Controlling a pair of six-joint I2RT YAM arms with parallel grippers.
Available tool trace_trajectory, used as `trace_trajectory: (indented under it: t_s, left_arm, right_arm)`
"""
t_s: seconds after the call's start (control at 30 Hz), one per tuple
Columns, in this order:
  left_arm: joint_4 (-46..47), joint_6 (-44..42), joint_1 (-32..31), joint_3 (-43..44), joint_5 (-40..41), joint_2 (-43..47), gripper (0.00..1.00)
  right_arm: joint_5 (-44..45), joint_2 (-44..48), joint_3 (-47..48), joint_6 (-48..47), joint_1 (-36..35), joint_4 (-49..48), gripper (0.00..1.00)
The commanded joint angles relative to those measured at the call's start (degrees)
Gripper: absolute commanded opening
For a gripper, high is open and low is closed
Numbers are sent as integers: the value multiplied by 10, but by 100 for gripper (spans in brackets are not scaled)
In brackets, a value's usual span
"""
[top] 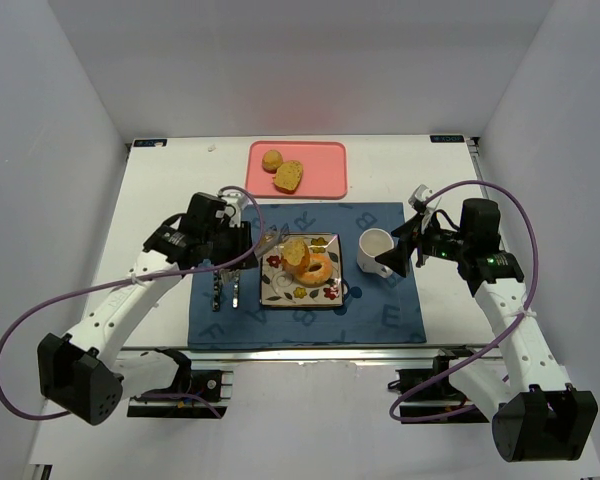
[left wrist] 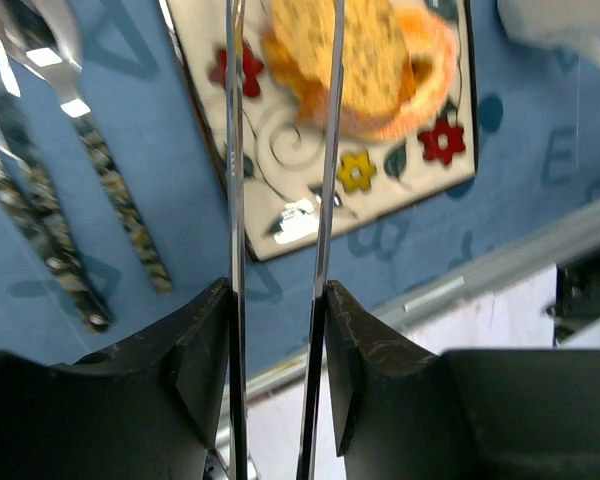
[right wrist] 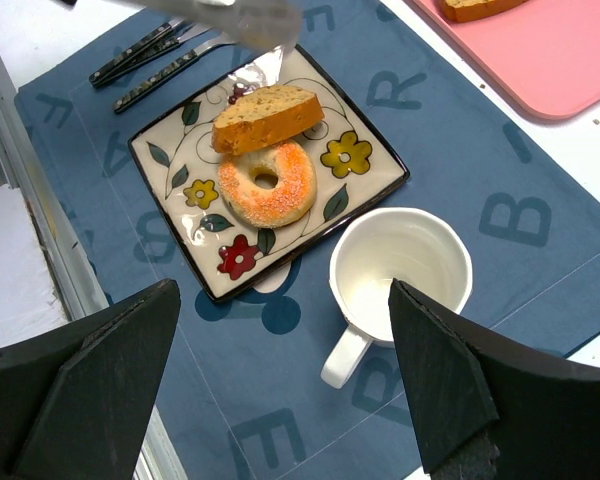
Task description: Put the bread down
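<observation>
Two pieces of bread sit on the plate (right wrist: 375, 178): a slice (right wrist: 268, 115) lying across the far edge of a glazed ring (right wrist: 270, 185). Two more, a bun (top: 272, 159) and a wedge (top: 289, 177), lie touching on the pink tray (top: 325, 165) at the far side of the desk (top: 160, 200). The left hand (left wrist: 276, 290) is clamped on the two thin metal arms of the tongs (left wrist: 235, 200), which reach out over the plate's left half, short of the slice. A white mug (right wrist: 400, 270) stands just right of the plate, and cutlery (top: 225, 290) with dark mottled handles lies just left of it, under the left arm. The right hand (right wrist: 283, 290) hangs above the mug's near side with its fingers wide apart, holding nothing. The tong tips run off the top of the left wrist view and are only a blur in the right wrist view. The wedge on the tray is cut off in the right wrist view. Plate, mug and cutlery rest on a blue mat (top: 380, 310) printed with letters, laid on the white desk between plain white walls.
</observation>
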State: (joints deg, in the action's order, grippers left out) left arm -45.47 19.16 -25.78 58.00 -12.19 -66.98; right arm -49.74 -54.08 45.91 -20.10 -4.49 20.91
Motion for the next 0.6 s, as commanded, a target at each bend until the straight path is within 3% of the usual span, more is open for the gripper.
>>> trace_trajectory:
  t_s: [0.0,0.57]
  left_arm:
    - [22,2,-1,47,63,-8,49]
    - [144,26,82,231,62,-316,49]
  right_arm:
    - [-13,1,4,1,3,-8,89]
    - [-6,11,-8,-6,4,-9,89]
